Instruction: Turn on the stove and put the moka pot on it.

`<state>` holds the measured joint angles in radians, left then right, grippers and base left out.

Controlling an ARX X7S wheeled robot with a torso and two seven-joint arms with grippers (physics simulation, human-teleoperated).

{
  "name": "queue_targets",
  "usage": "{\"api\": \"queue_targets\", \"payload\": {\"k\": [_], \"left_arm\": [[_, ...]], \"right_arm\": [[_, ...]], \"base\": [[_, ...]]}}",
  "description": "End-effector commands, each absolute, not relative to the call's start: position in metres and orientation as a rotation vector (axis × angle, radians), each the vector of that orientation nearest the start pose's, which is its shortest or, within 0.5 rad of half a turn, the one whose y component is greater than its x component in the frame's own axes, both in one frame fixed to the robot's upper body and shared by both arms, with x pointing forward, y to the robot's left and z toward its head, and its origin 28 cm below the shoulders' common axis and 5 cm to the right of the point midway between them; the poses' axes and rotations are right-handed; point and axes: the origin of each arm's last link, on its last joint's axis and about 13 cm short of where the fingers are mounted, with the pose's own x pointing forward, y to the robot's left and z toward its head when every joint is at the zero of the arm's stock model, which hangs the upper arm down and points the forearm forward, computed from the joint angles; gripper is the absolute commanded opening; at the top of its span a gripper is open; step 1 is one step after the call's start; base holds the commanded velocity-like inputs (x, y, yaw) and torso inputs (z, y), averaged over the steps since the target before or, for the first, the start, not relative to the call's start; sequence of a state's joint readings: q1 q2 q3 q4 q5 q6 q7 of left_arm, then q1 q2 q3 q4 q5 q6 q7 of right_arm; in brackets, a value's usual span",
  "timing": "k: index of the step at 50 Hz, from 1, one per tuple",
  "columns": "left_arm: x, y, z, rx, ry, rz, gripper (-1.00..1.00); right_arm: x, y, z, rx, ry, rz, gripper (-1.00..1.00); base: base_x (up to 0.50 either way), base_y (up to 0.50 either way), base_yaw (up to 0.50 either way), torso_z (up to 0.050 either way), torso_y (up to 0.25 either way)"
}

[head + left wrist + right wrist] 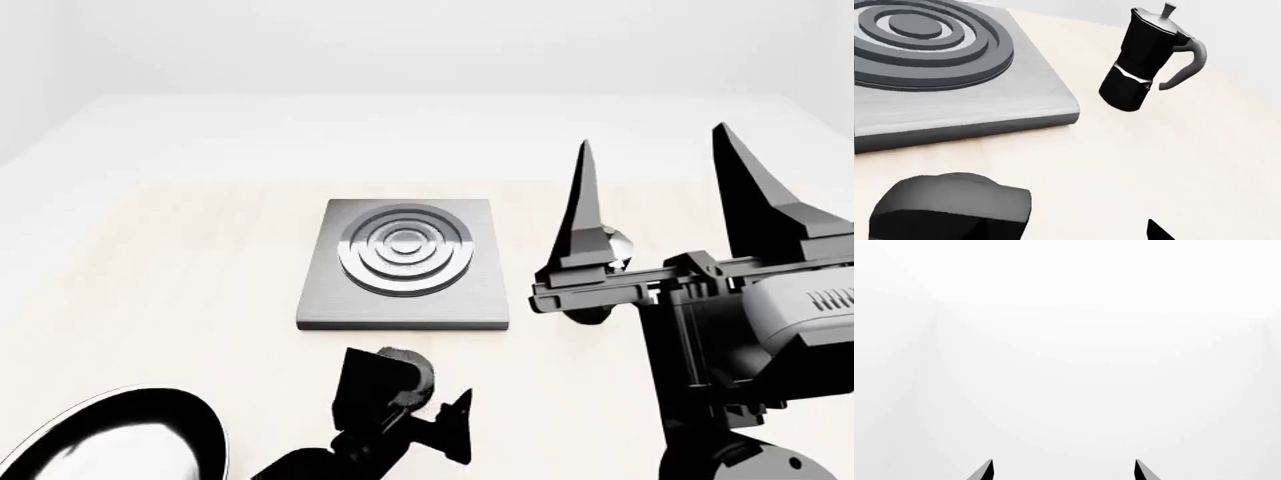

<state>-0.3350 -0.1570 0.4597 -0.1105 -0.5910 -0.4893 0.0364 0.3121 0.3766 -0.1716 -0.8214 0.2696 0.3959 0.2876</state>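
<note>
Black knob (400,368) lies just before stove (403,262), right at left gripper (424,425), jaw state unclear; moka pot (1142,60) stands upright beside stove, behind raised right gripper (661,200), jaws spread, empty; right arm nearer pot.

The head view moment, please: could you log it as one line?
flat square dark-grey stove: burner bare | small black faceted moka pot: on table beside stove | left gripper: at black round knob | right gripper: open, raised, empty
</note>
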Motion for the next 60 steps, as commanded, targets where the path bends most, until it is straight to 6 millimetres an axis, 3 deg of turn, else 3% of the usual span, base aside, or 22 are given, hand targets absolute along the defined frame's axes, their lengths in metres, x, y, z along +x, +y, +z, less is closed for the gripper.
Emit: {"api": "queue_targets", "payload": {"k": [1,7,15,25,32,41,46,60], "left_arm": [[0.276,0.140,0.048,-0.204,0.369,-0.570,1.00],[0.291,0.139,0.050,-0.201,0.363,-0.555,1.00],[0.292,0.139,0.063,-0.205,0.309,-0.553,1.00],[0.290,0.166,0.134,-0.235,-0.203,-0.416,1.00],[0.270,0.182,0.174,-0.176,-0.455,-0.341,1.00],[0.244,0.198,0.199,-0.077,-0.648,-0.213,1.00],[0.221,0.207,0.217,-0.033,-0.789,-0.153,1.00],[0.182,0.225,0.234,-0.059,-0.942,-0.110,1.00]], "right_arm": [[0.205,-0.105,0.206,-0.075,-0.655,0.095,1.00],[0.204,-0.106,0.205,-0.074,-0.655,0.092,1.00],[0.205,-0.107,0.205,-0.076,-0.654,0.089,1.00],[0.217,-0.113,0.204,-0.103,-0.624,0.077,1.00],[0.236,-0.118,0.195,-0.141,-0.565,0.061,1.00],[0.258,-0.127,0.183,-0.159,-0.480,0.027,1.00],[0.275,-0.135,0.162,-0.137,-0.396,0.002,1.00],[0.304,-0.146,0.111,-0.118,-0.205,-0.036,1.00]], "base": [[0.00,0.00,0.00,0.000,0.000],[0.00,0.00,0.00,0.000,0.000],[0.00,0.00,0.00,0.000,0.000],[0.00,0.00,0.00,0.000,0.000],[0.00,0.00,0.00,0.000,0.000],[0.00,0.00,0.00,0.000,0.000],[0.00,0.00,0.00,0.000,0.000],[0.00,0.00,0.00,0.000,0.000]]}}
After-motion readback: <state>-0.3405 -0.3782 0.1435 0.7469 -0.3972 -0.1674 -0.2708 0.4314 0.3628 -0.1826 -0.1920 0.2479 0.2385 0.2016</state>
